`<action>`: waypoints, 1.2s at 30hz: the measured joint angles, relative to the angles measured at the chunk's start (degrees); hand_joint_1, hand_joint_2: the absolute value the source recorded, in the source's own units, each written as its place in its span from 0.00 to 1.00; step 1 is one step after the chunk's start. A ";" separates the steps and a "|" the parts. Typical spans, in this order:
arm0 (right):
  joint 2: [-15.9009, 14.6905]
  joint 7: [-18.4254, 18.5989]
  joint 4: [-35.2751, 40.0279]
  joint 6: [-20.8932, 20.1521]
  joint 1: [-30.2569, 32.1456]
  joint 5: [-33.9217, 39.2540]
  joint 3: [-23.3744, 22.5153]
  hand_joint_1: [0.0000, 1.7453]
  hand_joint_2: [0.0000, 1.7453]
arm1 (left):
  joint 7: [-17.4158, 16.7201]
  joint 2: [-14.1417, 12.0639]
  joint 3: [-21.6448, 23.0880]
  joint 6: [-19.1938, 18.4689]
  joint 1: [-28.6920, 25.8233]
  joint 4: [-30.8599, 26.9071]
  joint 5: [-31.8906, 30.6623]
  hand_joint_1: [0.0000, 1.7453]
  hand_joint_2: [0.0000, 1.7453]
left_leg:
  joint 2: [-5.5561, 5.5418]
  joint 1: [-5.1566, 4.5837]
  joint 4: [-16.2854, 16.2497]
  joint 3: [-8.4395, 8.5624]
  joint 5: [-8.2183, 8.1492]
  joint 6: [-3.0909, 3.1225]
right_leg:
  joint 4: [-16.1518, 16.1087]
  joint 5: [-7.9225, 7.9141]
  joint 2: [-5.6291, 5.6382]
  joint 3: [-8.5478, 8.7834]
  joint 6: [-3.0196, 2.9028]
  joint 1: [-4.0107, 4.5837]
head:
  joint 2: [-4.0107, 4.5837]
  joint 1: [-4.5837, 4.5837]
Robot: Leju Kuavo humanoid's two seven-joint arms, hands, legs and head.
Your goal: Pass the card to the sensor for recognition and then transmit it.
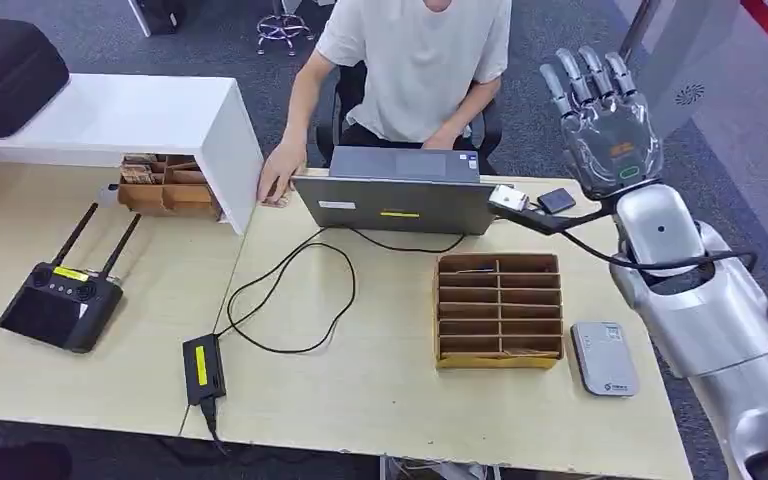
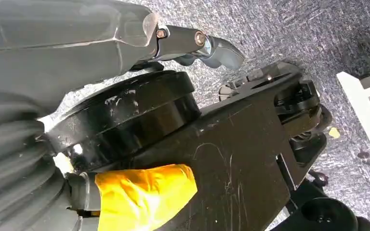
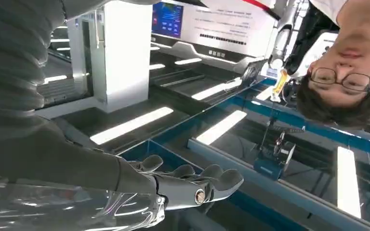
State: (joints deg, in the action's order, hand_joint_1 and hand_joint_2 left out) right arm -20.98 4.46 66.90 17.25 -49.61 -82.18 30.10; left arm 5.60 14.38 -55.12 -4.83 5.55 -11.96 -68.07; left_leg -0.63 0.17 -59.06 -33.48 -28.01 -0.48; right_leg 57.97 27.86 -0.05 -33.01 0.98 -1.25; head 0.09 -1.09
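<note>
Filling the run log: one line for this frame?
right hand: raised, empty | left hand: hanging, empty | card reader: beside wooden organizer

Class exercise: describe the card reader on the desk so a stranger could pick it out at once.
Start at the wooden slotted box on the desk's right half, in front of the laptop. The card reader lies flat just to the box's right, near the front edge. It is the lone pale grey, rounded slab there.

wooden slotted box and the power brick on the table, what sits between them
In the head view, only black cable loops on bare table between the wooden slotted box and the power brick.
</note>
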 joint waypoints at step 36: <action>-42.25 -2.95 43.32 -34.77 22.93 32.87 -12.79 0.00 1.00 | 0.79 0.59 -8.11 1.16 -0.70 0.00 6.39 0.00 1.00 | -0.22 -0.07 -0.02 -0.12 -0.20 0.22 | -0.09 0.18 -0.30 0.01 0.17 -0.07 | 0.00 -0.02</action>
State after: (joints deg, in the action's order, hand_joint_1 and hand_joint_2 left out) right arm -63.23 1.51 110.22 -17.52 -26.67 -49.31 17.31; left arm 6.38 14.97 -63.23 -3.67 4.85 -11.96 -61.68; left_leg -0.85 0.09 -59.08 -33.60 -28.22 -0.26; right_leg 57.89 28.04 -0.34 -33.00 1.15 -1.32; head 0.09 -1.11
